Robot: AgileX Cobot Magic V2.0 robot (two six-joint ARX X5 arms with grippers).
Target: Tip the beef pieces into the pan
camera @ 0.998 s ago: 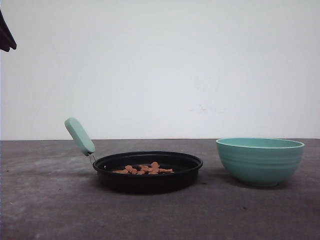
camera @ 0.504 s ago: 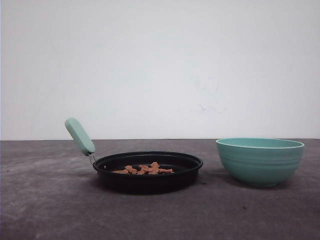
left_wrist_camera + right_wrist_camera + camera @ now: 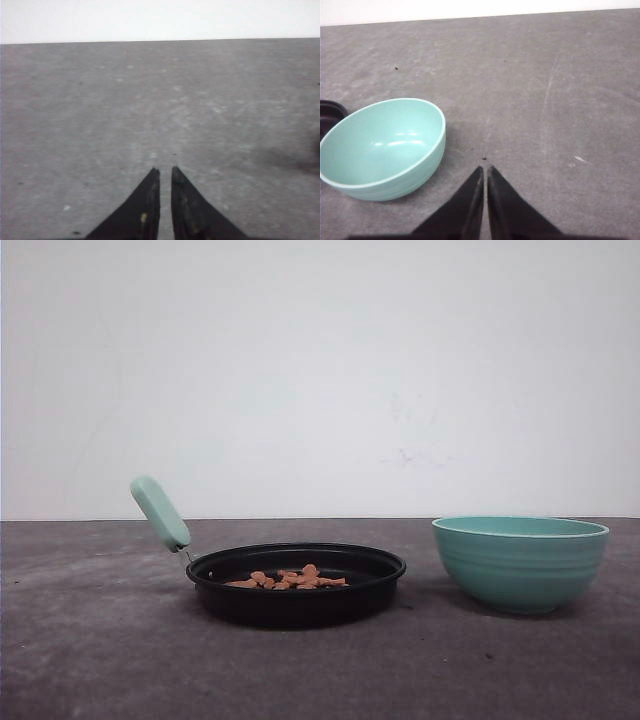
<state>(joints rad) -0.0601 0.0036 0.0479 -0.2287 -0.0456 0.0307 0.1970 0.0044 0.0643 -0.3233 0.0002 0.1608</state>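
Observation:
The black pan (image 3: 296,585) with its mint-green handle (image 3: 159,512) sits on the grey table left of centre. Orange-brown beef pieces (image 3: 288,578) lie inside it. To the right stands the teal ribbed bowl (image 3: 519,562), upright, and its inside is bare (image 3: 382,140). My right gripper (image 3: 484,168) hangs over bare table just beside the bowl, shut with nothing between its fingers. Over bare grey table my left gripper (image 3: 164,170) is also shut and holds nothing. A dark edge of the pan (image 3: 329,114) peeks from behind the bowl.
The grey table (image 3: 100,660) stretches bare in front of and to the left of the pan. A plain white wall (image 3: 320,370) rises behind the table's far edge.
A dark piece of an arm at the top left of the front view has left the picture. Pan, beef pieces and bowl have stayed put.

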